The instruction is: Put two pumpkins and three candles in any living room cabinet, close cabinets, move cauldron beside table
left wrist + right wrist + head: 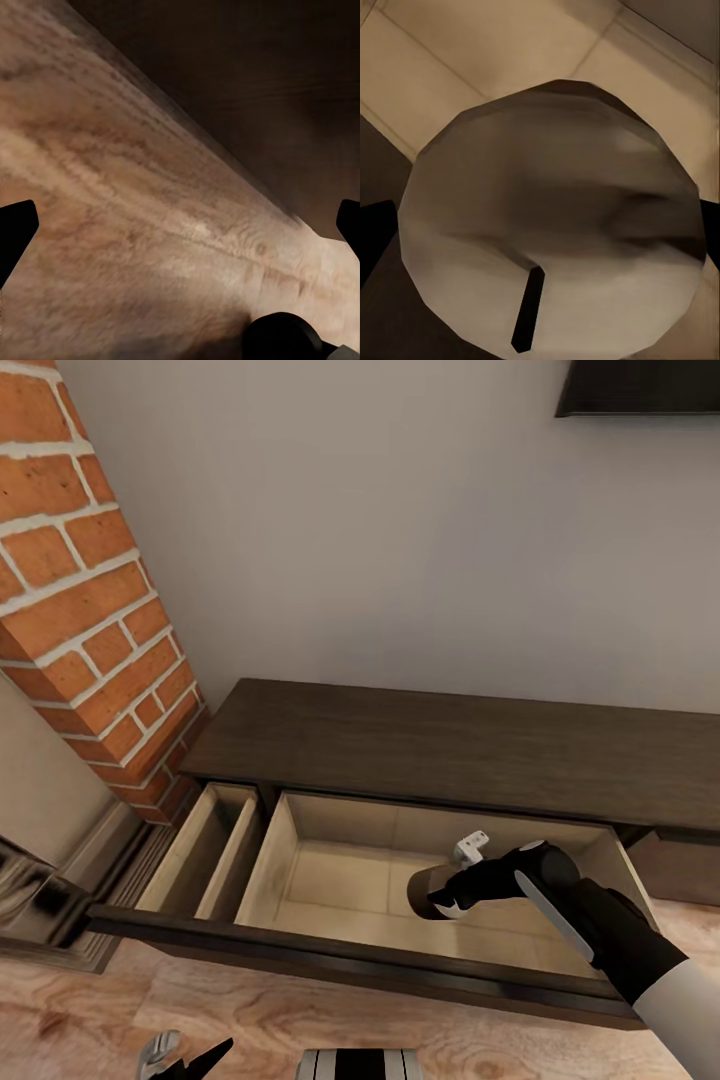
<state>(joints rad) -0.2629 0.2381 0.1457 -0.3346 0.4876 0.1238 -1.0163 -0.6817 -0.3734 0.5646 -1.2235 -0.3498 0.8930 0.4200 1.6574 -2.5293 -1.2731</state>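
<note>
The dark brown cabinet (430,745) stands against the wall with its wide drawer (340,880) pulled out, showing a pale beige inside. My right gripper (440,897) hangs over the drawer's right half, shut on a stubby greyish-brown candle (422,890). In the right wrist view the candle (547,217) with its dark wick fills the space between the fingers (375,232), above the drawer floor (472,60). My left gripper (185,1057) is low over the wooden floor in front of the drawer, open and holding nothing (180,229).
A narrow side drawer (205,850) is also pulled out, left of the wide one. The red brick fireplace (90,610) rises at the left, with a dark glossy ledge (30,905) at its foot. A dark screen (640,385) hangs top right. Wooden floor (250,1020) lies before the cabinet.
</note>
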